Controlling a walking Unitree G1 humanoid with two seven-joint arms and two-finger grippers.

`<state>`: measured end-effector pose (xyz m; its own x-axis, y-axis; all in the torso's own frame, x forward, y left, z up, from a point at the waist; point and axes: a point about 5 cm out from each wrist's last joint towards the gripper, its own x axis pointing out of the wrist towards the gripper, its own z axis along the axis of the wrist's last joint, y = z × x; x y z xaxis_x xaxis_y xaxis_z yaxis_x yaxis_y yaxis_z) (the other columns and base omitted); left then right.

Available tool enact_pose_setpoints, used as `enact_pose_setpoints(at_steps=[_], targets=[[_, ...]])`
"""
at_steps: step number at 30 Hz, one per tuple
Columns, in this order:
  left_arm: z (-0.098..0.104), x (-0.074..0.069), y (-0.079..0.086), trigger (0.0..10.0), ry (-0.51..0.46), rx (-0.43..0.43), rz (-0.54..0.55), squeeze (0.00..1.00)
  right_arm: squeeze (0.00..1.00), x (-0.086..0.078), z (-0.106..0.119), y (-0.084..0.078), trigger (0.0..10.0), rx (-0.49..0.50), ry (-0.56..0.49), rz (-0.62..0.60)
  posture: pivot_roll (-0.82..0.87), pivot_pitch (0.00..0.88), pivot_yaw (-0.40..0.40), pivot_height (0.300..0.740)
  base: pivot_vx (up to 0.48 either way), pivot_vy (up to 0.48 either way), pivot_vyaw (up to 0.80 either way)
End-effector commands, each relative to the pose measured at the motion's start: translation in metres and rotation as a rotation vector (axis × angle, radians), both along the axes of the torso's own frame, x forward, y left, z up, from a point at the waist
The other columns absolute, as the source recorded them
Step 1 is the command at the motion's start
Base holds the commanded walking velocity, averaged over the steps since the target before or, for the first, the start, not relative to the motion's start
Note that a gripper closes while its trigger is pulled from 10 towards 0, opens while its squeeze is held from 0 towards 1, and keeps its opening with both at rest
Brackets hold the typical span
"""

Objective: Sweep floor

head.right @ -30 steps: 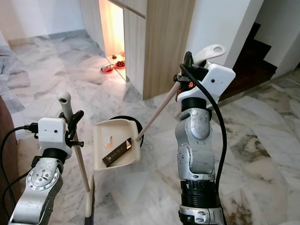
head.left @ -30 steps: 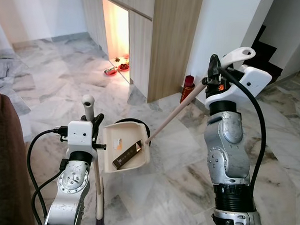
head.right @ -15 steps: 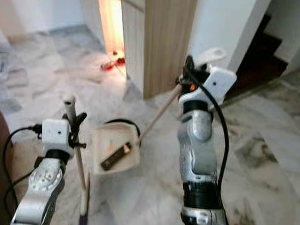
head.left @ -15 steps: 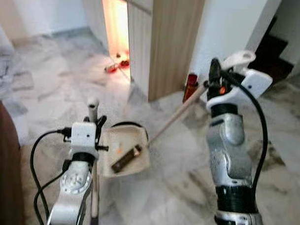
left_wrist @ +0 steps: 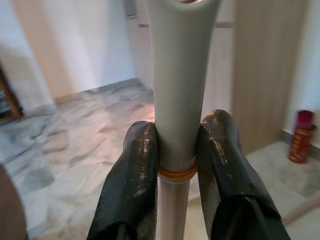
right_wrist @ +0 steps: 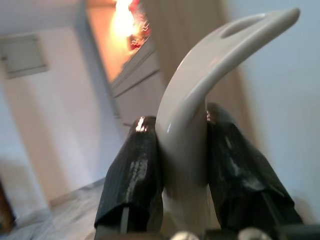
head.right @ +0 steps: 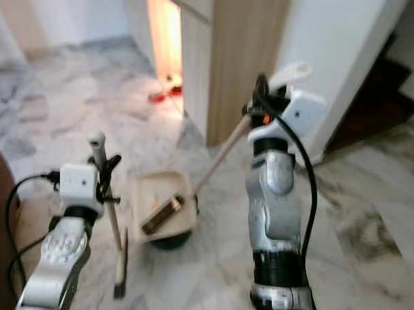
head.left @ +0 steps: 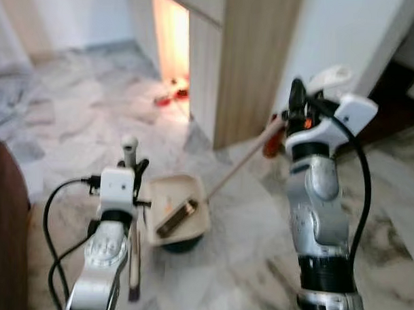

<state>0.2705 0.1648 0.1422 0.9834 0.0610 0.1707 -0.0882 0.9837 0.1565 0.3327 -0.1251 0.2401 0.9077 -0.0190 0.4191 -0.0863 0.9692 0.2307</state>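
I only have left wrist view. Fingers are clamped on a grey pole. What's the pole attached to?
Observer: It's the broom; its head rests on the marble floor beside the left arm.
Operator: Right arm doing anything?
Observer: The right gripper is shut on the curved handle of the dustpan, whose long stick slopes down to the pan.
Operator: Pan loaded?
Observer: Yes, a dark flat bar-shaped item lies in it; the head views are too blurred to identify it.

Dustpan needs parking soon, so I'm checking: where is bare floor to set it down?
Bare marble floor lies between the dustpan and the right arm, and more toward the lit cabinet opening. It is crowded by the left gripper, where the broom handle hangs beside the dustpan.
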Motion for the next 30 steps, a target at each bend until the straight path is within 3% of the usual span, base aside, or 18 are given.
enact_pose_setpoints(at_steps=[1,11,18,22,30], targets=[[0.010,0.000,0.001,10.0,-0.044,0.009,0.005,0.00,0.00,-0.005,0.022,0.007,10.0,0.035,-0.101,0.036,0.01,0.005,-0.014,0.740,0.356,0.000,0.00],[0.008,-0.003,0.001,10.0,-0.037,0.029,-0.005,0.00,0.00,-0.005,0.021,0.009,10.0,0.024,-0.099,0.045,0.01,0.004,-0.009,0.740,0.355,0.000,0.00],[0.004,-0.023,0.028,10.0,-0.011,0.098,0.071,0.00,0.00,-0.006,0.022,0.006,10.0,0.041,-0.105,0.039,0.02,0.006,-0.005,0.740,0.355,0.000,0.00],[-0.001,-0.041,0.043,10.0,0.020,0.141,0.127,0.00,0.00,-0.006,0.022,0.006,10.0,0.046,-0.105,0.041,0.02,0.007,-0.003,0.740,0.352,0.000,0.00],[-0.004,-0.050,0.046,10.0,0.041,0.147,0.144,0.00,0.00,-0.005,0.023,0.007,10.0,0.045,-0.107,0.045,0.03,0.010,-0.008,0.740,0.351,0.000,0.00]])
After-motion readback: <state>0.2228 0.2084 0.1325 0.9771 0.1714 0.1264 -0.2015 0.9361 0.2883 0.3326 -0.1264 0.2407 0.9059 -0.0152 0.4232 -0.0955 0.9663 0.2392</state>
